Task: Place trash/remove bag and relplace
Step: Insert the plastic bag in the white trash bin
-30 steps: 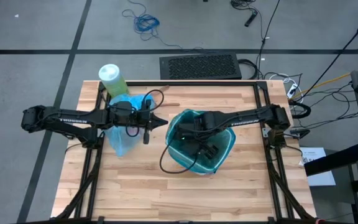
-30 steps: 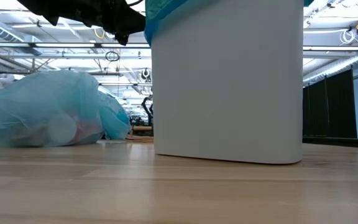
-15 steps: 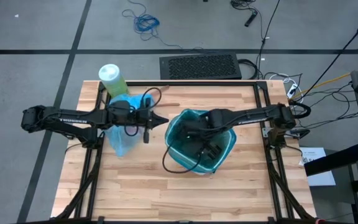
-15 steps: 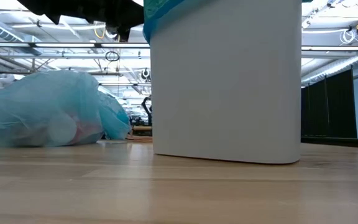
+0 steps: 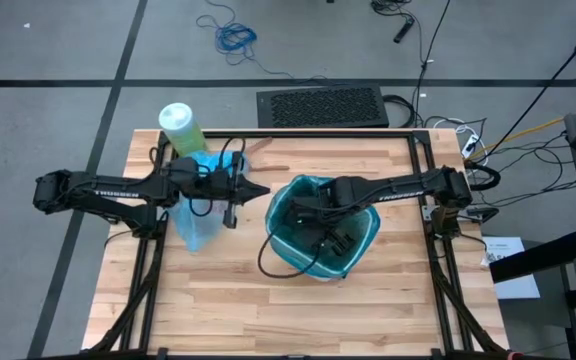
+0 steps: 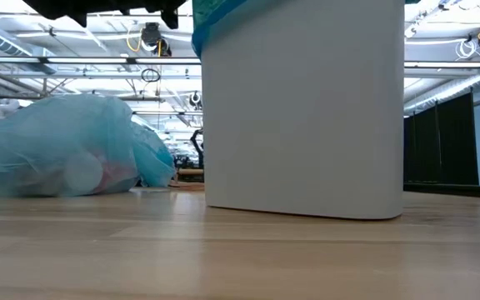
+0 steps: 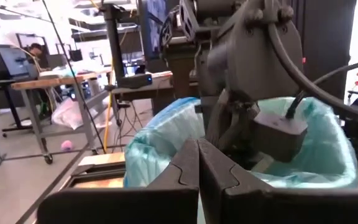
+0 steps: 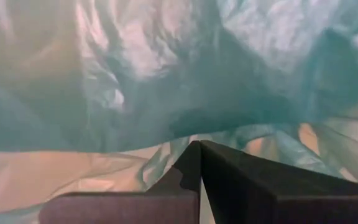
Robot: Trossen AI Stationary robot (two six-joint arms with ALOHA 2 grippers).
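The light blue bag [image 6: 57,157] lies on its side on the table's left part [image 5: 196,215]. Pale and reddish trash [image 6: 98,173] shows through its wall. A white wastebasket [image 6: 307,108] stands mid-table, lined with a darker teal bag [image 5: 298,195] folded over its rim. My left gripper [image 5: 264,190] hovers shut and about level between the blue bag and the basket, pointing at the basket [image 7: 198,163]. My right gripper [image 5: 308,213] is shut and points down inside the lined basket [image 8: 199,147]. My right gripper's shut fingers [image 8: 229,180] point down among the teal liner's folds [image 8: 166,155] inside the basket. Whether the tips touch the plastic, I cannot tell. My left gripper touches nothing.
A large green bottle [image 5: 180,125] with a white cap stands at the table's far left corner. The table's near half [image 5: 298,310] is bare wood. Cables hang from both arms; one loops down in front of the basket [image 5: 268,262].
My left gripper has tipped upward to about level and risen a little, leaving the top of the low view. It stays shut. The blue bag and the basket have not moved.
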